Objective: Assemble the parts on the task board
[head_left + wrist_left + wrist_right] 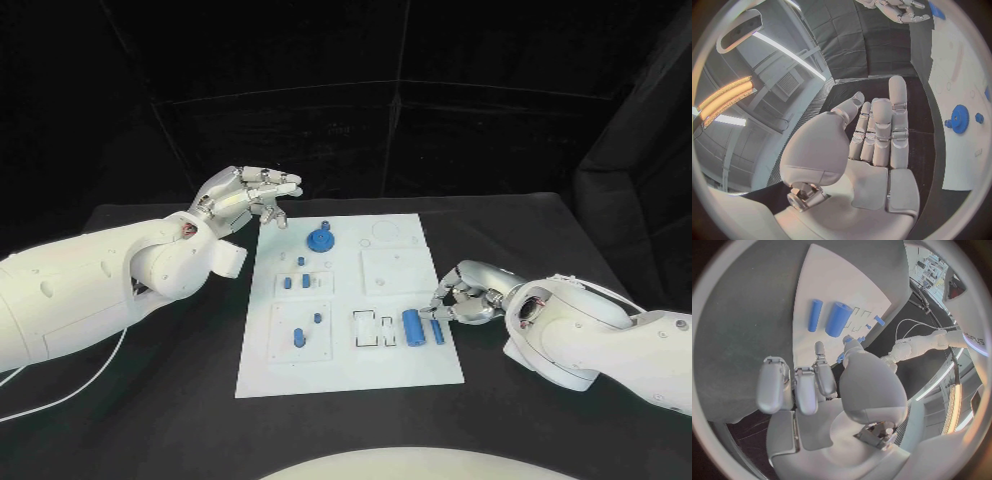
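The white task board (pixel 378 365) lies in the middle of the table. A blue gear (pixel 322 240) stands near its far end, with small blue parts (pixel 300 278) just nearer. Two blue cylinders, a thick one (pixel 414 327) and a thin one (pixel 436 331), lie by its right edge. My right hand (pixel 464 298) hovers just right of them, fingers half curled, its fingertips (pixel 819 348) well above the board (pixel 842 280) and holding nothing; both cylinders (pixel 839 319) lie ahead of it. My left hand (pixel 253 195) is raised off the board's far left corner, its fingers (pixel 879 130) straight and empty, with the gear (pixel 959 119) beside it.
Black cloth covers the table (pixel 159 400) around the board. Empty outlined slots (pixel 372 327) sit left of the cylinders, and more small blue parts (pixel 300 335) stand on the board's left half. Black curtains close the far side.
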Tool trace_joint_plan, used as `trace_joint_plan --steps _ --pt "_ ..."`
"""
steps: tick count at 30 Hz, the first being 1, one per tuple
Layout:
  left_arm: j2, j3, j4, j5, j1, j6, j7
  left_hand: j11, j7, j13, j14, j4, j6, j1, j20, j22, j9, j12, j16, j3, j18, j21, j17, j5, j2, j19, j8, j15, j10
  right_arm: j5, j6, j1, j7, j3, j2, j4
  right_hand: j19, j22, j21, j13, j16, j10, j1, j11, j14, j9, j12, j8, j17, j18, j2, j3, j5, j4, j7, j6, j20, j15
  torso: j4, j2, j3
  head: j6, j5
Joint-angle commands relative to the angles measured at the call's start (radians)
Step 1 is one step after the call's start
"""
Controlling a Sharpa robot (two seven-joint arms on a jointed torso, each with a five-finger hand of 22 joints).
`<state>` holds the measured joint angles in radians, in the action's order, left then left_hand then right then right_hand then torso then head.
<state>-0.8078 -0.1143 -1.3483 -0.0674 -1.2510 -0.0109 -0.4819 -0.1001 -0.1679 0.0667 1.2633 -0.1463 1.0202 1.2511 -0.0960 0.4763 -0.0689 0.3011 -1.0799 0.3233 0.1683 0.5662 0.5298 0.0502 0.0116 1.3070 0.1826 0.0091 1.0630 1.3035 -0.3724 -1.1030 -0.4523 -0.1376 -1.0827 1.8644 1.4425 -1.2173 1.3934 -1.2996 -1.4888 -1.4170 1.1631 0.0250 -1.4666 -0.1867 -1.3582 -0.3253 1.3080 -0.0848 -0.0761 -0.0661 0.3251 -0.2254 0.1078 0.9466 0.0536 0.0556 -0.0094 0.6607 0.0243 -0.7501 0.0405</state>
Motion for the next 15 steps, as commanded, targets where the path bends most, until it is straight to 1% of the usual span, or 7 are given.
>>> trace_joint_plan --steps 1,7,12,15 --pt "0.000 0.000 -0.001 -0.007 -0.001 0.014 -0.011 0.001 -0.004 0.001 -0.009 -0.001 0.000 0.001 -0.010 -0.002 -0.001 0.004 0.006 -0.008 0.013 -0.004 -0.002 0.004 -0.006 0.001 -0.003 0.001 -0.005 0.033 0.035 0.003 -0.038 -0.001 0.007 -0.004 0.004 -0.002 0.006 0.001 -0.006 0.003 0.000 0.002 -0.075 -0.003 0.003 -0.006 0.108 0.017 0.000 -0.010 -0.007 -0.001 0.001 -0.010 0.003 -0.008 -0.0013 0.000 0.0010 -0.001 -0.001" --pt "0.003 -0.001 0.002 -0.007 -0.001 0.017 -0.011 0.001 -0.004 0.001 -0.009 -0.001 0.000 0.001 -0.010 -0.002 -0.001 0.004 0.006 -0.008 0.013 -0.004 -0.002 0.004 -0.006 0.001 -0.003 0.001 -0.005 0.048 0.046 0.007 -0.037 -0.001 0.028 -0.012 0.004 -0.003 0.006 0.000 -0.007 0.003 0.002 0.002 -0.076 -0.005 0.003 -0.010 0.110 0.017 0.000 -0.016 -0.010 -0.005 0.001 -0.013 0.003 -0.008 -0.0006 -0.001 0.0008 -0.001 0.000" --pt "0.005 -0.002 0.005 -0.007 -0.001 0.020 -0.010 0.001 -0.004 0.001 -0.009 -0.001 0.000 0.001 -0.010 -0.002 -0.001 0.004 0.006 -0.008 0.013 -0.004 -0.002 0.004 -0.006 0.001 -0.003 0.001 -0.005 0.066 0.051 0.016 -0.037 -0.002 0.044 -0.015 0.004 -0.004 0.007 -0.003 -0.008 0.003 0.003 0.002 -0.076 -0.007 0.002 -0.012 0.112 0.017 -0.001 -0.021 -0.012 -0.008 0.001 -0.016 0.003 -0.009 0.0011 0.000 -0.0004 -0.001 -0.004" --pt "0.005 -0.003 0.008 -0.007 -0.001 0.020 -0.009 0.001 -0.004 0.001 -0.009 -0.001 0.000 0.001 -0.010 -0.002 -0.001 0.004 0.006 -0.008 0.013 -0.004 -0.002 0.004 -0.006 0.001 -0.003 0.001 -0.005 0.072 0.055 0.020 -0.037 -0.002 0.052 -0.018 0.004 -0.003 0.007 -0.003 -0.008 0.003 0.004 0.002 -0.076 -0.007 0.002 -0.013 0.113 0.017 -0.001 -0.023 -0.012 -0.009 0.002 -0.017 0.003 -0.009 0.0019 0.000 0.0004 -0.002 -0.004"
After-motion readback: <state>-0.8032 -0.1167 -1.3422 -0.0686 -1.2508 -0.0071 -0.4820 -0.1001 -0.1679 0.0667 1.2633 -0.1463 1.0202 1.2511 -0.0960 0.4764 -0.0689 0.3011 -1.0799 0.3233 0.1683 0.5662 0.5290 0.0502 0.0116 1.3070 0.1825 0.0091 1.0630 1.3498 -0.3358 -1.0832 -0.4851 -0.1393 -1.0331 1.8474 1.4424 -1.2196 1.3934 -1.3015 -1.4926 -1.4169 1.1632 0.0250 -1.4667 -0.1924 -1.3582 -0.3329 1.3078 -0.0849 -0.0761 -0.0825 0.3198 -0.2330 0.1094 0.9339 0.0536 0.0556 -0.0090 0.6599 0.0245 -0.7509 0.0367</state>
